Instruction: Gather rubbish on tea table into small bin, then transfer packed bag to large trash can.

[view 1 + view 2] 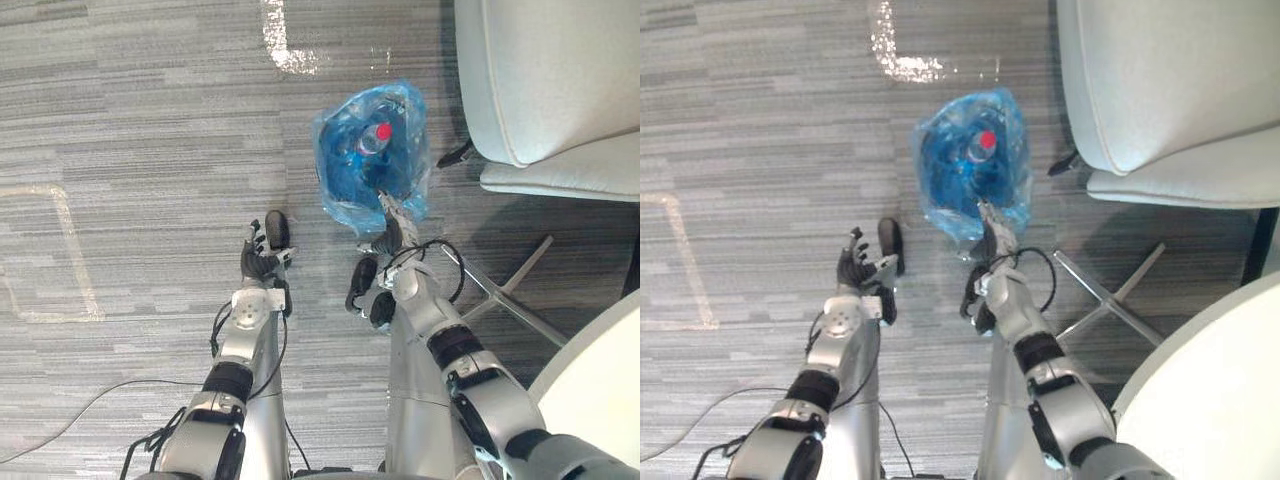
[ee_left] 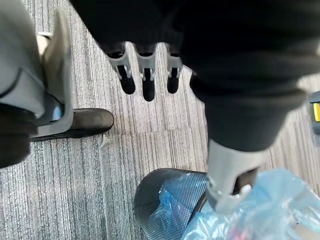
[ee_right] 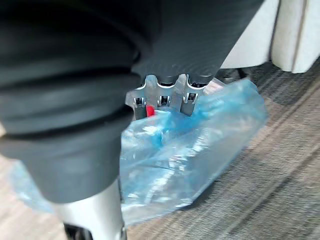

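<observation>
Fingertips of right hand (image 1: pixel 390 235) lost inside blue bag (image 1: pixel 340 195), fingers spread. Red-capped bottle (image 1: pixel 372 140) in bag. Left hand (image 1: pixel 258 262) spread, empty. Chair (image 1: pixel 550 80) just beside bag.

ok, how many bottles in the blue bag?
1: a clear plastic bottle with a red cap, in the middle of the translucent blue plastic bag, past the right hand. More may be hidden under the plastic.
</observation>
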Tool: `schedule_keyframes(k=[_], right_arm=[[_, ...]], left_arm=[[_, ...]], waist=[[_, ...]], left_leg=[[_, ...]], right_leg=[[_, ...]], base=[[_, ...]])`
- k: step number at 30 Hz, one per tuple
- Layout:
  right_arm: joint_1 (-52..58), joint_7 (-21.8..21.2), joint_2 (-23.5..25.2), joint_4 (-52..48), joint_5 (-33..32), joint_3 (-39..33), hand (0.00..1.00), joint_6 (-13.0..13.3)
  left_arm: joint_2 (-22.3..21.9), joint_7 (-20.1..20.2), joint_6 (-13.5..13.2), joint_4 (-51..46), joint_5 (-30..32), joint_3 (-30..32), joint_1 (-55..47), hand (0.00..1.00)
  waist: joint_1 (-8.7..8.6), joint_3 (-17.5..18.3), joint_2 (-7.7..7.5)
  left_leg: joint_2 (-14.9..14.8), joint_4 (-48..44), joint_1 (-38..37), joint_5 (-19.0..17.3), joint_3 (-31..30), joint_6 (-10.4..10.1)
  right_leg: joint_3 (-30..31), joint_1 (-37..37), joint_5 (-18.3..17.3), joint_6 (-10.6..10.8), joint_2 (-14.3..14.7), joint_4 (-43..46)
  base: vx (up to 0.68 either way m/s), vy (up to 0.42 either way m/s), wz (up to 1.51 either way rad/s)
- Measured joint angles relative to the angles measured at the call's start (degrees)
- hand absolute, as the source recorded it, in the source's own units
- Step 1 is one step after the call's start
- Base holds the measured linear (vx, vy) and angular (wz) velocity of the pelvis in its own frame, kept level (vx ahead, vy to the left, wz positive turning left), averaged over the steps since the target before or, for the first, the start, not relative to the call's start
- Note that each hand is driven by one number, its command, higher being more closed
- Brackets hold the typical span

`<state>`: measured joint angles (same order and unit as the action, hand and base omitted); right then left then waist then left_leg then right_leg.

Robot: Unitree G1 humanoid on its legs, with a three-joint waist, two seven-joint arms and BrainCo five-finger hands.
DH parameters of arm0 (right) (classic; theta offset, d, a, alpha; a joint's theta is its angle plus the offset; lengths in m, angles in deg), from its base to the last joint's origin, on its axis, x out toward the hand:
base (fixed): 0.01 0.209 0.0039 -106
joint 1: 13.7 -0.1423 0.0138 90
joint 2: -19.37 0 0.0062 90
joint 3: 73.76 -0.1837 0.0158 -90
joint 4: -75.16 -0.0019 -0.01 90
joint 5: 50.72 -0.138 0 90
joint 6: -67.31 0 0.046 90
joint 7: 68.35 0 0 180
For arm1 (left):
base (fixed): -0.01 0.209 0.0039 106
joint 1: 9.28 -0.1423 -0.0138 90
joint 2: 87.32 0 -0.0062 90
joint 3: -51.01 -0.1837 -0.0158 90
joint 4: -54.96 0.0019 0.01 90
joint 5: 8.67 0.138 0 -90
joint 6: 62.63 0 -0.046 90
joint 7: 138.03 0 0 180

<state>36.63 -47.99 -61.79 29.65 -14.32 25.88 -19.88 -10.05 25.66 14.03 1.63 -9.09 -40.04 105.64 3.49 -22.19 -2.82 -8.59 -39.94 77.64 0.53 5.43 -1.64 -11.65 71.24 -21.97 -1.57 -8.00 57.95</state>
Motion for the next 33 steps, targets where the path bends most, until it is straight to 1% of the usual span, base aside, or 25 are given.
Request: schedule_keyframes(k=[4,8,16,19,20,22,23,26,29,31,33], right_arm=[[-3.2,0.5,-0.2,2.7,0.0,-0.4,1.00,-1.2],[-4.9,0.5,-0.1,4.1,-0.1,-0.3,1.00,-1.2],[-5.3,0.9,-0.1,3.1,-1.2,-0.2,1.00,-1.1],[-4.3,1.1,-0.1,-0.3,-1.7,-0.2,1.00,-0.6],[-4.1,1.1,-0.2,-1.5,-2.7,-0.3,1.00,-0.2],[-4.0,1.1,-0.2,-2.2,-2.8,-0.5,1.00,-0.1],[-3.2,1.1,-0.3,-4.1,-3.0,-0.5,1.00,0.1],[-1.8,1.1,-0.2,-6.6,-5.0,-0.5,1.00,0.2],[1.4,1.0,0.0,-10.2,-7.3,-0.4,1.00,0.8],[4.2,0.7,0.6,-12.9,-10.2,-0.4,1.00,1.6],[6.2,0.2,0.8,-15.2,-12.9,-0.3,1.00,2.4]], left_arm=[[0.0,-0.4,-0.2,0.1,-1.2,0.0,1.4,0.00],[-0.1,-0.6,-0.4,0.0,-2.2,-0.1,2.0,0.00],[-0.3,-0.6,-0.6,-0.2,-2.7,-0.1,2.0,0.00],[-0.3,-0.6,-0.6,-0.5,-2.7,-0.1,2.0,0.00],[-0.3,-0.6,-0.4,-0.5,-2.7,-0.1,2.0,0.00],[-0.4,-0.6,-0.3,-0.6,-2.6,-0.1,2.0,0.00],[-0.4,-0.6,-0.1,-0.6,-2.6,-0.1,2.0,0.00],[-0.8,-0.5,0.2,-0.4,-2.5,-0.1,1.8,0.00],[-1.8,-0.2,0.6,-0.4,-2.5,-0.1,0.3,0.00],[-2.4,0.4,1.4,-0.4,-2.5,-0.2,-1.5,0.00],[-2.5,0.5,1.9,-0.5,-2.4,-0.6,-2.6,0.00]], waist=[[0.13,0.0,0.06],[0.72,0.0,0.07],[1.16,0.0,0.08],[1.28,0.0,0.11],[1.30,0.0,0.15],[1.39,0.0,0.17],[1.45,0.1,0.16],[1.52,0.1,0.16],[1.63,0.2,0.15],[1.60,0.5,0.18],[1.57,0.7,0.18]], left_leg=[[0.5,-0.4,1.9,-0.2,0.1,0.3],[0.8,-1.2,2.8,-0.2,0.0,0.3],[0.8,-1.3,3.0,-0.6,-0.2,-0.2],[0.8,-1.4,3.0,-0.4,-0.4,0.1],[0.7,-1.6,3.0,-0.4,-0.4,0.1],[0.6,-1.9,3.0,-0.4,-0.5,0.0],[0.4,-2.3,2.9,-0.5,-0.6,0.0],[0.4,-2.4,2.2,-0.5,-0.6,0.1],[0.3,-2.4,0.0,-0.8,-0.8,0.1],[0.1,-1.6,-2.8,-1.2,-0.9,-0.3],[0.0,0.1,-5.4,-1.1,-0.5,-0.4]], right_leg=[[0.0,2.0,-0.4,0.3,-0.9,1.1],[0.1,2.9,-0.9,0.2,-1.1,2.1],[-0.1,3.0,-1.2,-0.3,-1.2,2.3],[-0.3,3.0,-1.3,-0.4,-1.2,2.5],[-0.3,3.0,-1.3,-0.4,-1.1,2.6],[-0.4,2.8,-1.3,-0.5,-1.1,2.7],[-0.5,2.6,-1.4,-0.6,-1.0,2.9],[-0.5,1.8,-1.4,-0.6,-1.0,2.9],[-0.7,-0.6,-1.4,-0.6,-0.8,2.6],[-0.9,-3.6,-1.2,-0.8,-0.5,1.3],[-1.4,-6.3,-1.0,-1.0,-0.4,-0.4]], base=[[-0.01,0.003,0.08],[0.00,-0.007,0.05],[0.00,0.000,0.00],[0.00,0.000,0.00],[0.00,0.000,0.00],[0.00,-0.007,-0.02],[0.00,0.000,0.00],[0.00,0.000,0.00],[-0.01,-0.001,-0.01],[-0.01,0.000,-0.02],[-0.01,-0.005,0.08]])
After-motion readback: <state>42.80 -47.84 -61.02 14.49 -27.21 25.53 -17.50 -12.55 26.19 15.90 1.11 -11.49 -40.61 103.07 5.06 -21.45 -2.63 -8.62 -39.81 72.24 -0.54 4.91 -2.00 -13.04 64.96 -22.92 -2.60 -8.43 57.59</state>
